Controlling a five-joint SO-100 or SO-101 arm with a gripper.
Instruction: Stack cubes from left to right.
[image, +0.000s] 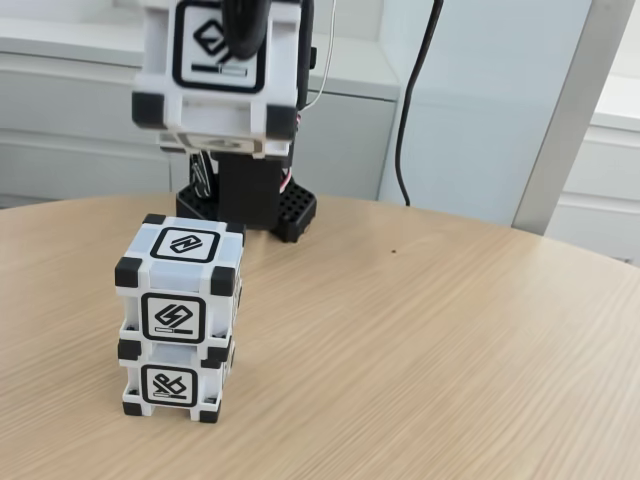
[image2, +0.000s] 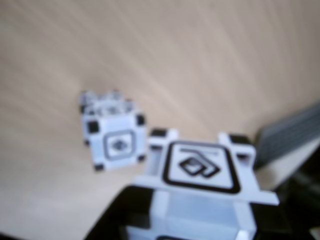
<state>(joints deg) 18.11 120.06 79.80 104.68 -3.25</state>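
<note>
The gripper (image: 243, 40) clamps the 3rd cube (image: 215, 75) high above the 2-cube stack (image: 180, 315) at near left; rigid, light, slick plastic, best gripped across flat opposite faces

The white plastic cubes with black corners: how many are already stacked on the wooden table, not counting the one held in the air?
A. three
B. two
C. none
B: in the fixed view one white cube with black corners sits on another on the wooden table, while the third cube hangs above them in the jaws.
</note>
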